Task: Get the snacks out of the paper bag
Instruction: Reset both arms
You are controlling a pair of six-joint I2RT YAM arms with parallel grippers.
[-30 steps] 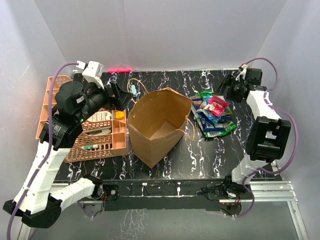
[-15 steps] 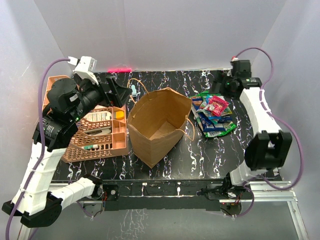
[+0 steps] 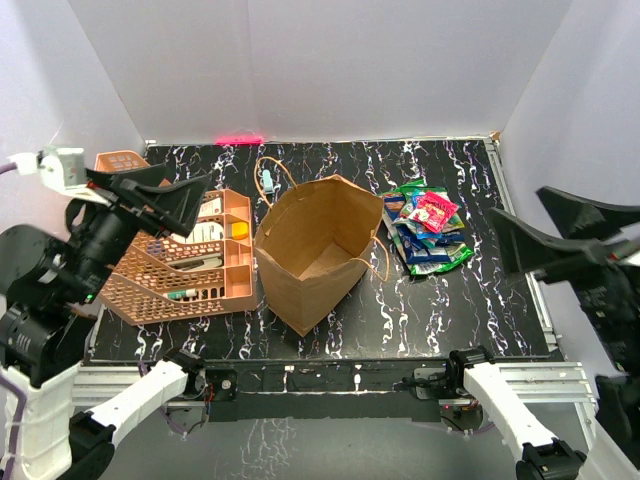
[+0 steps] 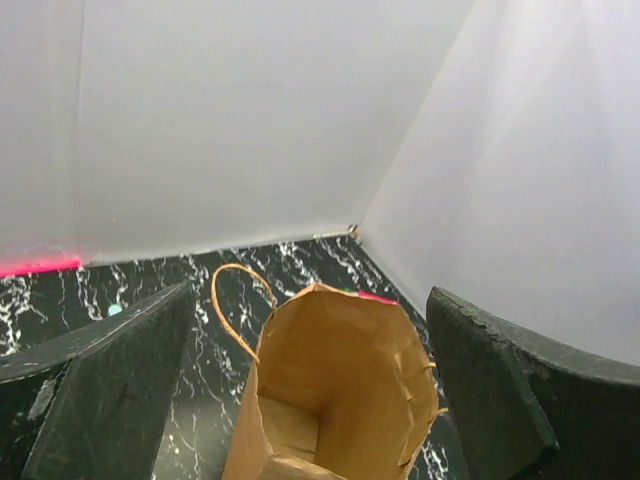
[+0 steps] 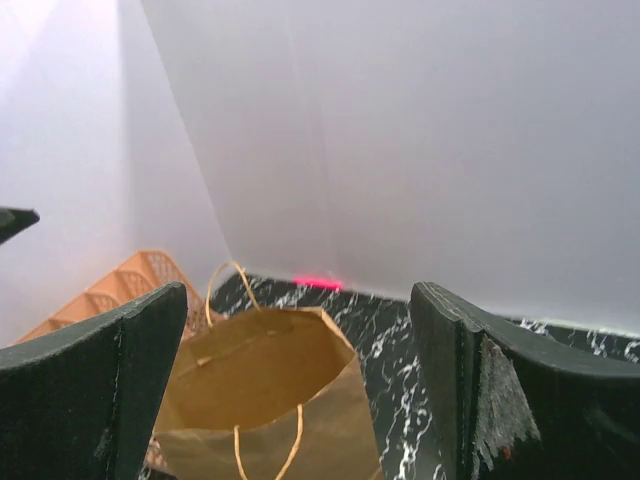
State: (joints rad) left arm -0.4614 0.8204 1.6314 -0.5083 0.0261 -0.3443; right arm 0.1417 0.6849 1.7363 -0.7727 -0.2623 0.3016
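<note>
The paper bag (image 3: pixel 315 250) stands open at the table's middle, its loop handles hanging out at the far left and near right. I see only its brown bottom inside. The snacks (image 3: pixel 428 232), green, blue and one pink-red packet, lie in a heap on the table to the right of the bag. My left gripper (image 3: pixel 188 176) is open and empty, raised high over the orange tray, left of the bag. My right gripper (image 3: pixel 515 202) is open and empty, raised high right of the snacks. The left wrist view shows the bag (image 4: pixel 340 400) between open fingers (image 4: pixel 100 390). The right wrist view shows the bag (image 5: pixel 260 390) the same way.
An orange lattice tray (image 3: pixel 215 290) with small items stands left of the bag and also shows in the right wrist view (image 5: pixel 130 285). White walls close the table at the back and both sides. A red light mark (image 3: pixel 240 138) lies at the back wall's foot.
Both arms have lifted up and back from the table. The left gripper left the bag's far-left handle and moved left. The right gripper left the far right corner and came nearer. The bag and snacks have not moved.
</note>
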